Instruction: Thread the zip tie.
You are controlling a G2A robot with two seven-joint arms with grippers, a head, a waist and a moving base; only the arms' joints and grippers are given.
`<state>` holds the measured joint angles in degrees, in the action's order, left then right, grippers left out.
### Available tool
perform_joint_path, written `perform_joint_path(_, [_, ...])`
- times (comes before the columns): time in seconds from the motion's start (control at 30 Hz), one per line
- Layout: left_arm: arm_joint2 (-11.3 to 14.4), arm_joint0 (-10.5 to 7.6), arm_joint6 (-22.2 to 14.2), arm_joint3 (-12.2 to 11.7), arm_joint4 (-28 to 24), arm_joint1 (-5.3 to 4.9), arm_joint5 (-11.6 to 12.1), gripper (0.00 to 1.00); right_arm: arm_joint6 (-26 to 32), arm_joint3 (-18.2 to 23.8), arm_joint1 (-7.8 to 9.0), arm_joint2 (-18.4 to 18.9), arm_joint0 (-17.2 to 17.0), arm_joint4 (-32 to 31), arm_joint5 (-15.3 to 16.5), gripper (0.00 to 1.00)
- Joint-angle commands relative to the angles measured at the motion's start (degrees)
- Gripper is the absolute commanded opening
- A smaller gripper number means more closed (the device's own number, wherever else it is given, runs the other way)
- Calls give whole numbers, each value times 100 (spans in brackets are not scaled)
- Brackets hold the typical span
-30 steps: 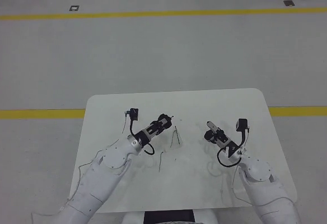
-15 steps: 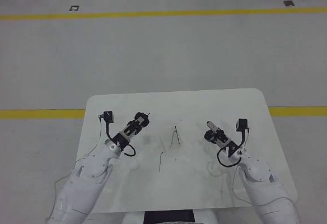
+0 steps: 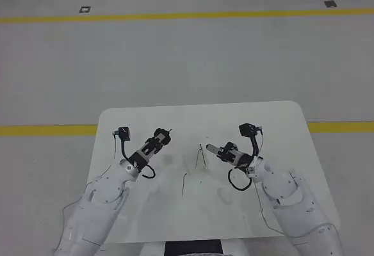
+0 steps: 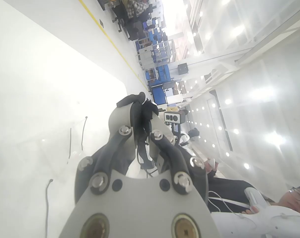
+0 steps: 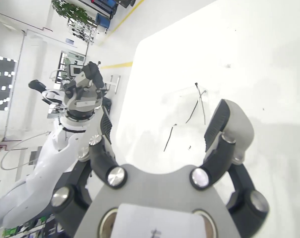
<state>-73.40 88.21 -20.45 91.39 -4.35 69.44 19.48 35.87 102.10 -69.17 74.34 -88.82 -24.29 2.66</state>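
Three thin black plastic zip ties lie flat on the white, round-cornered table [image 3: 270, 121], at the centre of the top view. Two of them, the crossed pair [image 3: 200, 155], overlap near their upper ends and spread apart toward the lower edge of the frame like a narrow tent. The third tie [image 3: 183, 183] lies alone just below and to the left of them, slightly bent.

From above they read as hairlines. The right wrist view brings out more: the crossed pair [image 5: 200, 97] shows a small square head on one strap, and the third tie [image 5: 169, 137] has a head at one end. The left wrist view catches the crossed pair [image 4: 83, 134] and the curved third tie [image 4: 46, 199] from the other side.

The right gripper [image 3: 211, 151] sits just right of the crossed pair in the top view. Its own view shows the right gripper [image 5: 162, 122] spread wide, with ribbed black rubber pads [image 5: 218, 122] on grey metal fingers and nothing between them.

The left gripper [image 3: 166, 134] is further off, left of the ties. In its own view the left gripper [image 4: 140, 100] has its black tips pressed together; whether anything thin is pinched there cannot be told.
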Motion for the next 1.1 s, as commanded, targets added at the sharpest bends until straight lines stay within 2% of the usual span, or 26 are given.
perform_joint_path(0.0, [5, -2, 33, -6, -18, 1, -33, 0, -4, -5, -1, 3, 0, 48, 5, 100])
perform_joint_path(0.1, [-77, 31, 93, -35, 3, -17, -53, 0, -4, -5, -1, 3, 0, 48, 5, 100])
perform_joint_path(0.27, [-378, 211, 84, -7, 55, -83, -28, 0, -4, -5, -1, 3, 0, 48, 5, 100])
perform_joint_path(0.43, [-481, 295, 98, 42, 104, -109, -33, 0, -26, 75, -1, -83, 40, -121, 24, 100])
perform_joint_path(0.53, [-481, 295, 98, 42, 104, -109, -33, 0, 186, 390, -9, -480, 220, -867, -305, 100])
perform_joint_path(0.63, [-481, 295, 98, 42, 104, -109, -33, 0, 453, 622, -48, -954, 437, -1448, -831, 100])
perform_joint_path(0.73, [-481, 295, 98, 42, 104, -109, -33, 0, 834, 677, -104, -1447, 724, -2089, -1531, 100])
perform_joint_path(0.83, [-481, 295, 98, 42, 104, -109, -33, 0, 1054, 615, -171, -1772, 932, -2317, -2128, 100])
perform_joint_path(0.9, [-481, 295, 98, 42, 104, -109, -33, 0, 1070, 560, -192, -1894, 995, -2518, -2214, 100])
perform_joint_path(1.07, [-481, 295, 98, 42, 104, -109, -33, 0, 1048, 543, -194, -1891, 995, -2552, -2214, 100])
